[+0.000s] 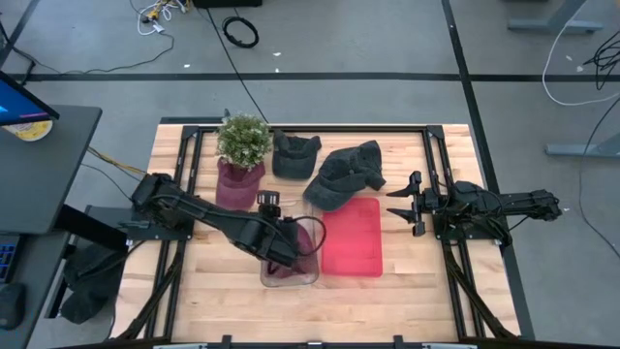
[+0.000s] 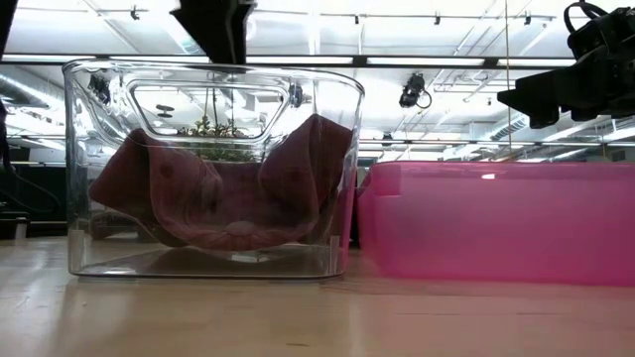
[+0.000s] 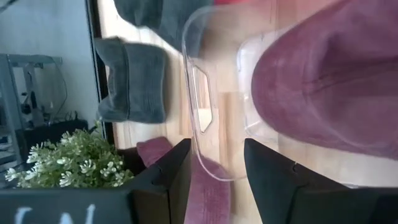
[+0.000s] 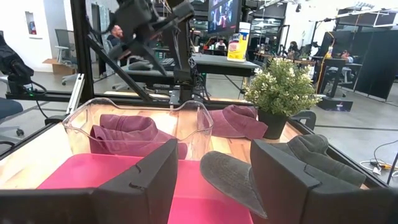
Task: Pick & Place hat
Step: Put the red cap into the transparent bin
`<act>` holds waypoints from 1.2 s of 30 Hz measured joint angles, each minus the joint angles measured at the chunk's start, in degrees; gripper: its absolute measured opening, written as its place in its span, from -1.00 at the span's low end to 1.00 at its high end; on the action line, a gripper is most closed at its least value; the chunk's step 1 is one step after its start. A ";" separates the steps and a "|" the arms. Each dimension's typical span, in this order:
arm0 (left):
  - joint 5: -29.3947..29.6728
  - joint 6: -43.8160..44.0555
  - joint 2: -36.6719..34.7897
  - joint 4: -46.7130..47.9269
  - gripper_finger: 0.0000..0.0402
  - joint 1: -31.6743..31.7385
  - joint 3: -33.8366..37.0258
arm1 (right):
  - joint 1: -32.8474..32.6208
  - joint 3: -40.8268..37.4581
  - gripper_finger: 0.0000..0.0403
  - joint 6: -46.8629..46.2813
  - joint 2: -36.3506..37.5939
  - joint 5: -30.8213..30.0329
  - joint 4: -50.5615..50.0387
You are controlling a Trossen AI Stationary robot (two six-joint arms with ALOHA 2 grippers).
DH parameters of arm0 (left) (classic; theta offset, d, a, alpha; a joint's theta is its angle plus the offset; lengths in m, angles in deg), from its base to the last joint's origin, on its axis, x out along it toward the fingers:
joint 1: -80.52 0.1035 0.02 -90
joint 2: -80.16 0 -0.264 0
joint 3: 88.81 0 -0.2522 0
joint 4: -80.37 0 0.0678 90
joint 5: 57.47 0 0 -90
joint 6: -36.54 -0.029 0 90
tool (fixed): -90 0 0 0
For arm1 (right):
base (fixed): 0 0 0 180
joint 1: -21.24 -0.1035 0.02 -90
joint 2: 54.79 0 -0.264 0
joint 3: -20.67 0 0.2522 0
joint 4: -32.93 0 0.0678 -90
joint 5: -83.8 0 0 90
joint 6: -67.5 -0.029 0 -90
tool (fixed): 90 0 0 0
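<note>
A maroon hat (image 1: 295, 247) lies crumpled inside a clear plastic bin (image 1: 312, 276), also seen in the low view (image 2: 238, 198). A second maroon hat (image 1: 239, 184) rests flat on the table by the potted plant. Two dark grey hats (image 1: 295, 155) (image 1: 349, 173) lie on the table toward its far side. My left gripper (image 1: 268, 202) (image 3: 214, 149) is open over the bin's far-left corner, both fingers near the rim (image 3: 208, 158). My right gripper (image 1: 405, 204) (image 4: 214, 168) hovers open right of the pink tray. My left gripper stands from above with the clear bin's rim (image 3: 208, 158) by its open fingers at the far-left corner. Whether a finger touches the rim, I cannot tell. The bin sits flat on the table.
A flat pink tray (image 1: 351, 237) lies right of the bin, almost against it. A potted plant (image 1: 244, 141) stands near the far-left corner. Black frame rails (image 1: 194, 174) run along both sides of the table. Bare wood shows along the near edge.
</note>
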 joint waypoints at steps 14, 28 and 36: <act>-2.83 0.22 -18.37 -13.70 -0.25 3.01 21.79 | -0.01 -0.02 0.02 0.00 0.00 -0.02 0.01; -8.83 0.44 -37.00 -24.56 -0.25 13.27 41.70 | 0.00 -0.02 0.02 0.00 0.01 0.00 0.01; -12.65 -0.01 -38.50 -26.95 -0.25 22.76 48.58 | 0.00 -0.01 0.02 0.00 0.01 0.00 0.01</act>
